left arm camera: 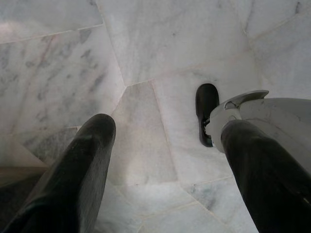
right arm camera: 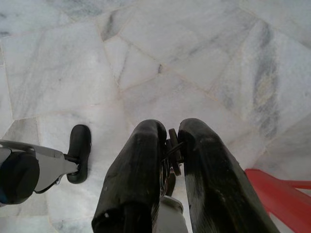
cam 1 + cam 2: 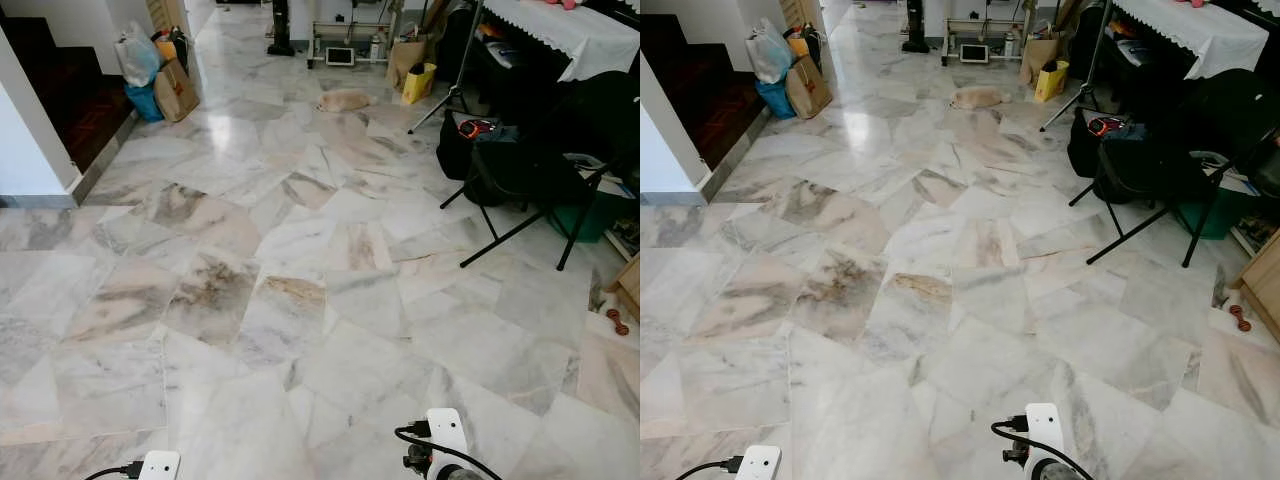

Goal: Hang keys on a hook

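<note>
Keys: a small dark bunch of keys point(image 2: 171, 154) sits pinched between the two black fingers of the right gripper point(image 2: 167, 145), low at the robot's side over the marble floor point(image 3: 300, 300).
Right fingers: pressed together on the keys, only a sliver of metal showing between them.
Left gripper: the left gripper point(image 1: 163, 145) hangs idle, fingers spread wide with bare floor between them.
Hook: I cannot pick one out from here, so I judge the robot must first walk to it.
Risk of a drop: the hold looks thin; a jolt while walking could shake the keys loose onto hard marble, where they would skid.
Risk at hanging: little of the bunch stands clear of the fingers, so I judge there is scant room for threading a hook.
In the way: a black folding chair point(image 3: 530, 185) with legs splayed over the floor's right edge, and a tripod leg point(image 3: 445, 100) beyond it.
Also about: bags point(image 3: 160, 75) at the floor's far left corner, a yellow bag point(image 3: 420, 82) and a tan heap point(image 3: 343, 100) at the far edge.
</note>
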`<state>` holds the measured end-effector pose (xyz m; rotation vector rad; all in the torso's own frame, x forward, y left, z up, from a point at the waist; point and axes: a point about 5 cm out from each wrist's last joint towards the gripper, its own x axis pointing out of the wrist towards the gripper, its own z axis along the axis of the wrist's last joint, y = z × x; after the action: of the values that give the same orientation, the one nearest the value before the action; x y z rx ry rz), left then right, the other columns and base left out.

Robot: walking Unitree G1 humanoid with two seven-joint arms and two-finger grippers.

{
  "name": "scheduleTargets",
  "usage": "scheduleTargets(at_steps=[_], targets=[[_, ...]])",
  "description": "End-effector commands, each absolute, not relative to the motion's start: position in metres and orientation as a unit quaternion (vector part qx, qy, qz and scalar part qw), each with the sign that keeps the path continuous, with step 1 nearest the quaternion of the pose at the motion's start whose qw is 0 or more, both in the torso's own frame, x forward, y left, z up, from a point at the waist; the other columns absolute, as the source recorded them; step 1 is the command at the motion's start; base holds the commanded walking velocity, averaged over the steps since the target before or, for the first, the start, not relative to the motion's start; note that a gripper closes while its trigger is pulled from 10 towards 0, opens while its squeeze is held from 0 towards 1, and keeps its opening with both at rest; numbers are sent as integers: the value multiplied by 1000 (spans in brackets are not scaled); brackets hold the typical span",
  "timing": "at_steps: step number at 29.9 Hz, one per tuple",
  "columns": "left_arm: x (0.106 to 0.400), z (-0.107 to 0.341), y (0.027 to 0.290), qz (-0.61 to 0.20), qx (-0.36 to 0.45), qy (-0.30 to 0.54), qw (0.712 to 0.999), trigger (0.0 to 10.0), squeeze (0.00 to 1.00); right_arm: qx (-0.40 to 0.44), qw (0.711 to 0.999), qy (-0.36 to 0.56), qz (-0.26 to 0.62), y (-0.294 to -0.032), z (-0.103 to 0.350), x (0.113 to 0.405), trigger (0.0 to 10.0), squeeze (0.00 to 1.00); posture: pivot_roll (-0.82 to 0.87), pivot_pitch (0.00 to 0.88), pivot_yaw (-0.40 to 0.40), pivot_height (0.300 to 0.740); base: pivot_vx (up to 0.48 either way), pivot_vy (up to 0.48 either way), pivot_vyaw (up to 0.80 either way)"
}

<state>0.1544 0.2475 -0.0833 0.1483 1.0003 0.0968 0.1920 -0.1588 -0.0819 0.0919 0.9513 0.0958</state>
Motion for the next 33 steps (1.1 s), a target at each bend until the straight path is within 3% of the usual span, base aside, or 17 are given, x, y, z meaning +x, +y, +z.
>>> scheduleTargets(at_steps=[1,7,23,33], targets=[[180,-81,212,-6,30,473,880,10000,0,64,885,460,-26,-183,-87,178,10000,0,-6,0,-4,740,0,0,0],[193,-76,207,-22,56,459,886,10000,0,73,876,475,-37,-191,-90,168,10000,0,42,0,-15,740,0,0,0],[196,-73,209,-8,53,444,894,10000,0,102,893,437,-43,-190,-83,181,10000,0,56,0,-31,740,0,0,0],[273,-8,213,24,50,220,974,10000,0,95,939,325,-57,-202,-56,220,10000,0,70,0,-39,740,0,0,0]])
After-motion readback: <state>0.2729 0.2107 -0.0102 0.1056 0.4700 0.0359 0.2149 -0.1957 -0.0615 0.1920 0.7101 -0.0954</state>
